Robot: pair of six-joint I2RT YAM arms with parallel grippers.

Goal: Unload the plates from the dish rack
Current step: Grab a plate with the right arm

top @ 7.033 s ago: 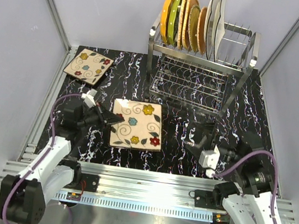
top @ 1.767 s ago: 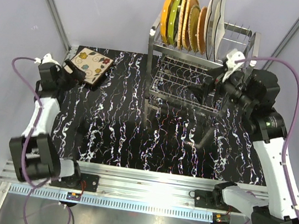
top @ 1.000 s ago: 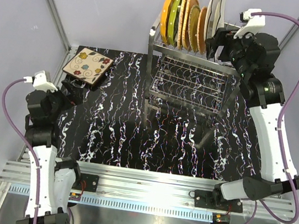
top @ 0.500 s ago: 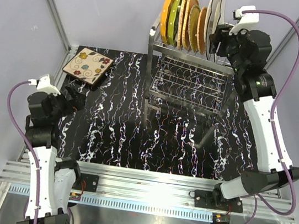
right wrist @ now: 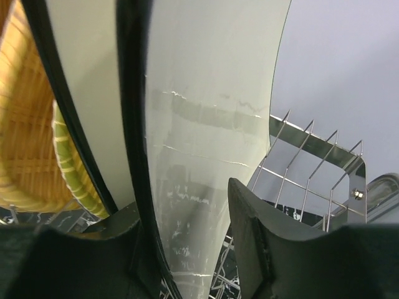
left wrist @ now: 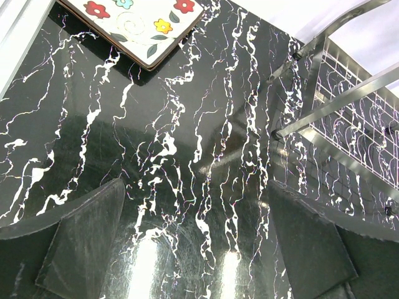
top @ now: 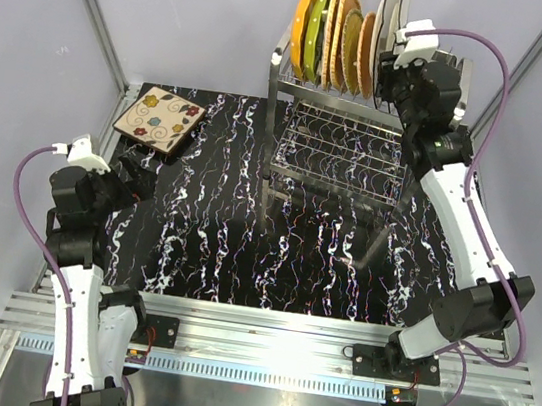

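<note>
From above, the right claw [top: 399,65] is reaching the white plate [top: 391,18] standing in the dish rack [top: 350,143], top tier. Left wrist: the left claw [left wrist: 199,243] is hanging spread wide over the worktop [left wrist: 187,124]. Right wrist: fingers [right wrist: 255,249] are straddling that plate; whether they are pinching it, I cannot tell.

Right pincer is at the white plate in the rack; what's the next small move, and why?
Probably close the right pincer on the white plate: its fingers straddle the plate's edge in the dish rack, but a firm grip isn't evident, so lifting risks slipping.

One dish rack [top: 344,151] holds at least eight plates [top: 347,32], two floral plates [top: 159,119] outside.
</note>
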